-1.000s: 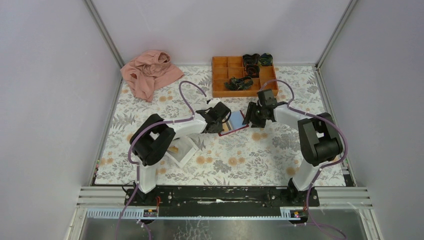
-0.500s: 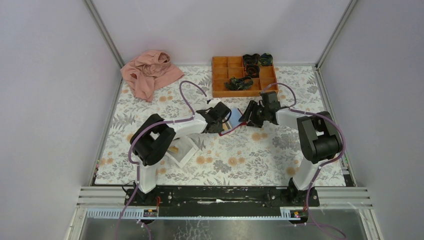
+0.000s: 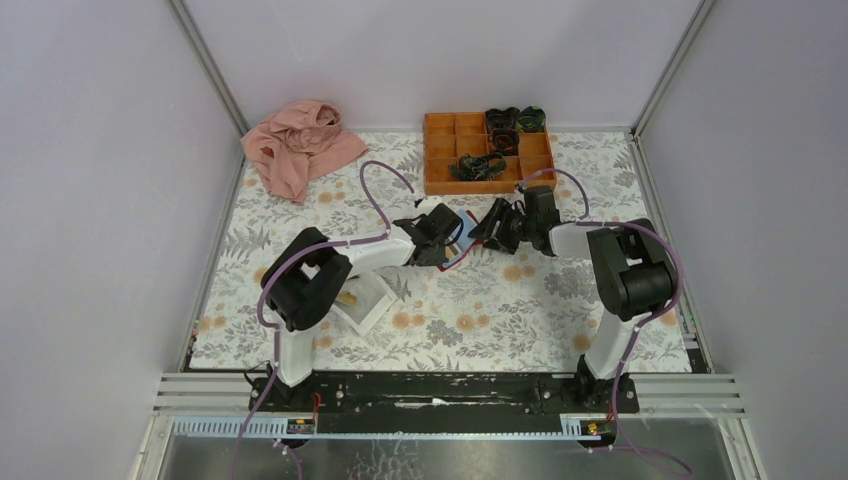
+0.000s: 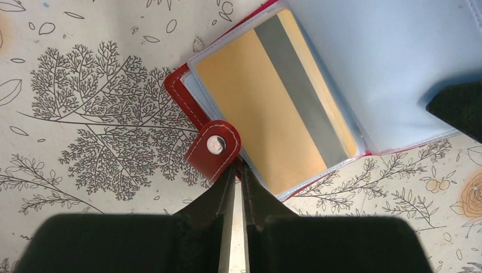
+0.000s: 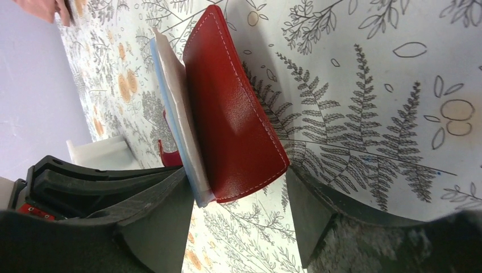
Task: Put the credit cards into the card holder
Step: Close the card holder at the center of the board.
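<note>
The card holder (image 3: 462,248) lies mid-table between the two wrists, one half flat and the other raised. The left gripper (image 4: 239,168) has its fingers drawn together, tips meeting right at the edge of the snap tab (image 4: 213,151); whether they pinch anything there cannot be told. The right gripper (image 5: 241,193) straddles the raised red cover, one finger against the pale inner leaves and the other at the red corner, apparently holding that half up. One golden credit card (image 4: 267,119) sits inside a clear sleeve on the flat half, its grey stripe showing. A card like this is probably light, stiff and slick, best pinched by a short edge and slid in flat. The holder looks soft and floppy with slippery plastic leaves, so it wants one grip on the cover's free edge and another pinning it near the tab. The white tray (image 3: 365,300) lies just under the left forearm, and a tan speck in it may be another card, too small to be sure. The patterned table (image 3: 500,310) offers open room towards the robot, while the orange box (image 3: 440,150) stands close behind the right wrist and the pink cloth (image 3: 298,145) lies well apart.
</note>
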### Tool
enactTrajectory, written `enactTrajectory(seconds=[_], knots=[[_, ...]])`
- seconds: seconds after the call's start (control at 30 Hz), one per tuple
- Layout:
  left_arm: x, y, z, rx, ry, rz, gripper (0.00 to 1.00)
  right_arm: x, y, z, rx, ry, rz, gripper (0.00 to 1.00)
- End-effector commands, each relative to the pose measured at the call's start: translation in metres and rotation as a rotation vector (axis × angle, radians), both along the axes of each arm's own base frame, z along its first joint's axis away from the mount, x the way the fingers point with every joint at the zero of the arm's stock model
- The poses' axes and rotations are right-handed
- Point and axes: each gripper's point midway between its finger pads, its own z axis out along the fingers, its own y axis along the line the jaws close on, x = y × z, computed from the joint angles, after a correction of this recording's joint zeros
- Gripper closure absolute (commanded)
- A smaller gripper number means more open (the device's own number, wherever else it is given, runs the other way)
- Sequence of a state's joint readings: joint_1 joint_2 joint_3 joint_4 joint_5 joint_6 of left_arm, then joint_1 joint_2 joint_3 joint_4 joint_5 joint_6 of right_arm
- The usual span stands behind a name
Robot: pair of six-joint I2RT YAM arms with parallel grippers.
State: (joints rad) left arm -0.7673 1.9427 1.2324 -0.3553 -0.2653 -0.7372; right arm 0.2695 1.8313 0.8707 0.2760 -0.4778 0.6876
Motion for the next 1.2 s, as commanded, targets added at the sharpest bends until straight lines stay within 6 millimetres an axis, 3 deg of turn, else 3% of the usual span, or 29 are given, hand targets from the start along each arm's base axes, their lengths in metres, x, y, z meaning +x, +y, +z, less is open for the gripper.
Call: enactTrajectory(seconds=[0.0, 0.43, 0.73, 0.9, 1.1, 1.17], knots=[[-0.038, 0.015, -0.049, 0.102, 0.16, -0.049, 0.86, -0.037, -0.005, -0.05, -0.045, 0.173, -0.001, 0.32], [-0.038, 0.015, -0.051, 0.106, 0.166, -0.05, 0.86, -0.043, 0.015, -0.042, 0.106, 0.176, -0.065, 0.32], [-0.04, 0.015, -0.053, 0.107, 0.173, -0.052, 0.87, -0.029, 0.017, -0.014, 0.125, 0.089, -0.093, 0.32], [-0.04, 0.015, -0.052, 0.108, 0.172, -0.052, 0.87, -0.024, 0.012, 0.0, 0.115, 0.051, -0.138, 0.38], [-0.042, 0.017, -0.054, 0.111, 0.175, -0.053, 0.87, -0.015, 0.005, 0.016, 0.094, -0.007, -0.18, 0.56], [-0.043, 0.018, -0.055, 0.113, 0.177, -0.052, 0.87, -0.013, 0.005, 0.019, 0.097, -0.018, -0.183, 0.58]])
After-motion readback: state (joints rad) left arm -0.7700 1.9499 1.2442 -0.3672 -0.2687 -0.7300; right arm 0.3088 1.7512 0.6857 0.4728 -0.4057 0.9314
